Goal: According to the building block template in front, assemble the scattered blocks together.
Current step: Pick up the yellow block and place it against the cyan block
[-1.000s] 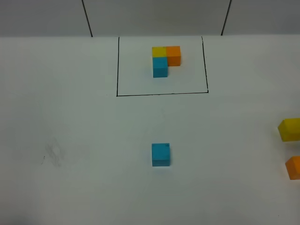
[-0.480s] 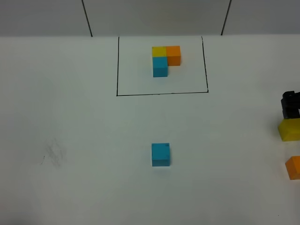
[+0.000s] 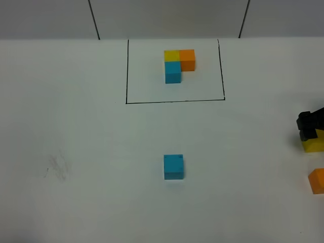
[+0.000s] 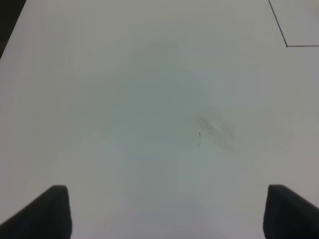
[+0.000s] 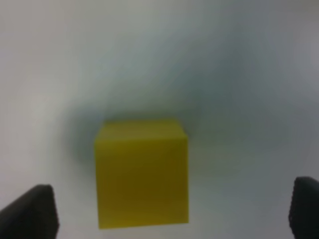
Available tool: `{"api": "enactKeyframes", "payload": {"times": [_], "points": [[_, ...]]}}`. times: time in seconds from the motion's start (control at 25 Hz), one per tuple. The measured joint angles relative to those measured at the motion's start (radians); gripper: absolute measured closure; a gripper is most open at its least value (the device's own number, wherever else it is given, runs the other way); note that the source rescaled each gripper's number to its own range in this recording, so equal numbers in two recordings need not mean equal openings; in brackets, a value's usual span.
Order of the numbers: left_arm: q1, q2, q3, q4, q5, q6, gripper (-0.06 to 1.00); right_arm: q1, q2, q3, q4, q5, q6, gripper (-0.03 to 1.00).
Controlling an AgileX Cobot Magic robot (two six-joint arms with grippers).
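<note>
The template (image 3: 176, 65) is a joined yellow, orange and cyan trio inside a black drawn rectangle at the back. A loose cyan cube (image 3: 173, 167) sits mid-table. A loose yellow cube (image 3: 314, 145) is at the right edge, partly covered by my right gripper (image 3: 310, 126). In the right wrist view the yellow cube (image 5: 142, 172) lies between the open fingertips (image 5: 30, 214), close below. A loose orange cube (image 3: 317, 180) lies nearer the front at the right edge. My left gripper (image 4: 167, 211) is open over bare table, and does not show in the high view.
A faint smudge (image 3: 58, 167) marks the white table at the left; it also shows in the left wrist view (image 4: 214, 130). A corner of the black frame line (image 4: 286, 45) shows there too. A wall with dark seams stands behind the table.
My right gripper has come in from the right edge and moved down over the yellow cube, now covering its top. The cubes have not moved.
</note>
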Motion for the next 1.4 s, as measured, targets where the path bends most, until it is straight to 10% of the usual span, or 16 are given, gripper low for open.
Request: {"api": "enactKeyframes", "payload": {"times": [0.44, 0.64, 1.08, 1.4], "points": [[0.0, 0.0, 0.0, 0.0, 0.0, 0.0, 0.29, 0.0, 0.1, 0.0, 0.022, -0.072, 0.0, 0.17], [0.0, 0.0, 0.0, 0.0, 0.0, 0.0, 0.29, 0.0, 0.103, 0.0, 0.021, -0.086, -0.006, 0.7], [0.0, 0.0, 0.0, 0.0, 0.0, 0.0, 0.29, 0.053, -0.034, -0.033, 0.118, -0.009, 0.108, 0.71], [0.0, 0.0, 0.0, 0.0, 0.0, 0.0, 0.29, 0.331, -0.071, -0.184, 0.086, 0.14, 0.395, 0.71]]}}
